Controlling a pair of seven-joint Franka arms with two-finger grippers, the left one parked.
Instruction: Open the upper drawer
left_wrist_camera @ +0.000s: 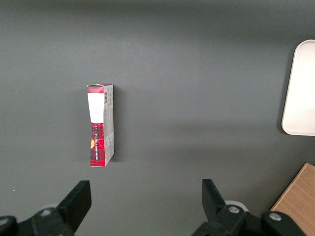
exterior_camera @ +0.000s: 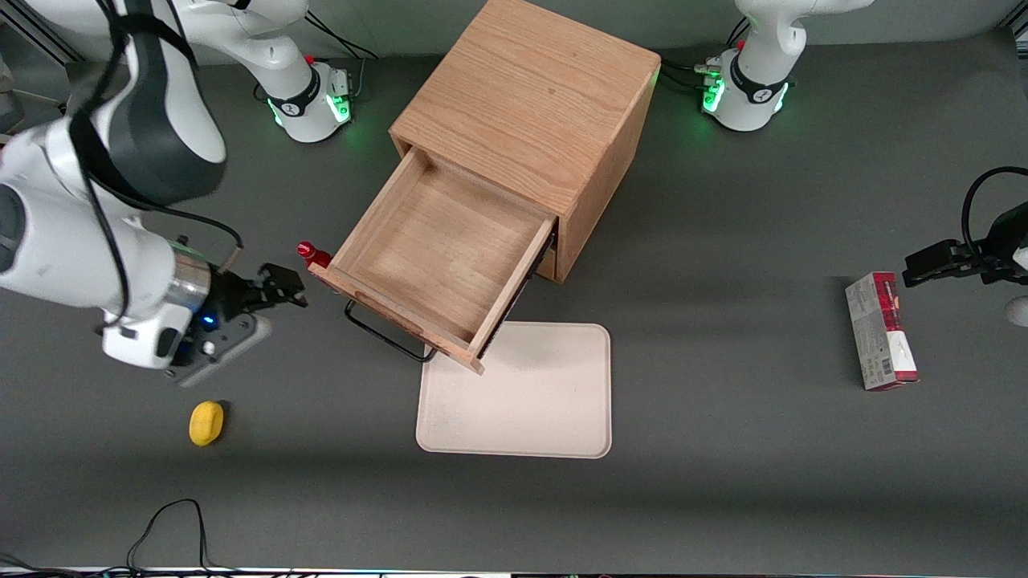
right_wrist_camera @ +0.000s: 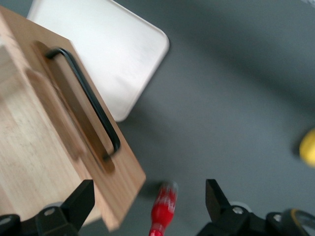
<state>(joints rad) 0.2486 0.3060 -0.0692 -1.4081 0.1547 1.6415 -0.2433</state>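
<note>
One shallow light-oak upper drawer (exterior_camera: 438, 257) stands pulled out; the black two-finger gripper (exterior_camera: 283, 287), fingers spread, hangs beside its front, holding nothing.

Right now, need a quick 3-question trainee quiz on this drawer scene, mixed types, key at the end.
1. True or false: the upper drawer is pulled out of the cabinet and has nothing in it.
2. Multiple choice: the gripper, fingers open, is
A) clamped on the black handle
B) clear of the drawer, beside its front corner
C) over the red box
3. Fill in: the drawer front overhangs a corner of the beige ____.

Key: 1 true; 2 B; 3 tray.
</note>
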